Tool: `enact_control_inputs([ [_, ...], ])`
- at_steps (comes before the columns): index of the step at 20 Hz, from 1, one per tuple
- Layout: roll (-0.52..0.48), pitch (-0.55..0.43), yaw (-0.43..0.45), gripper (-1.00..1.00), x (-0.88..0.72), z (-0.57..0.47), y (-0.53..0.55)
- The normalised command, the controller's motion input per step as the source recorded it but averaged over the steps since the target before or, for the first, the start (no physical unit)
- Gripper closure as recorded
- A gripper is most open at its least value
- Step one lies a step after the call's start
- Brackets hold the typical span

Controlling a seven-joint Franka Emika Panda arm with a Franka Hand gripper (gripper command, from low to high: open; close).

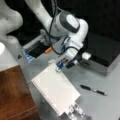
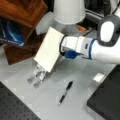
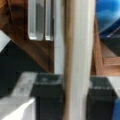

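- Closest to the wrist camera, two dark finger pads (image 3: 47, 92) press on either side of the pale edge of a white notebook (image 3: 77, 60), which runs up the middle of that view as a tall narrow band.
- Clamped on the notebook, then: the gripper (image 1: 59, 68) has its jaws closed on the book's upper edge in a front view, and it grips the same edge from the right in a front view (image 2: 65, 53).
- Grey tabletop (image 1: 100, 105) carries everything; a dark perforated board (image 2: 15, 110) lies at a front view's bottom left, and the background beyond the arm is black.
- Brown wooden furniture (image 1: 15, 95) stands at a front view's left, and a wooden shelf (image 2: 25, 12) with a blue item (image 2: 11, 33) on it fills a front view's top left.
- Notebook (image 1: 56, 91) is tilted, not lying flat: its lower end rests on a clear ridged stand (image 1: 75, 112), its upper end is raised in the claw.
- Its long axis runs from a front view's bottom right up toward the gripper; in a front view (image 2: 48, 48) it leans from the stand (image 2: 37, 73) at lower left up to the right.
- Black pen (image 1: 93, 90) lies on the table, well apart from the notebook, on a front view's right; its length runs diagonally in a front view (image 2: 65, 92).
- Black box (image 1: 105, 55) sits behind the arm.
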Motion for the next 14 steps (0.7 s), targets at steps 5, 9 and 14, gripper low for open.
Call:
enact_control_inputs([
  [5, -0.228, -0.12, 0.127, -1.0, -0.01, -0.05, -0.08],
  [9, -0.211, -0.118, 0.127, -1.0, -0.01, -0.06, -0.09],
  [14, -0.187, -0.121, 0.11, -1.0, -0.02, -0.07, -0.07],
])
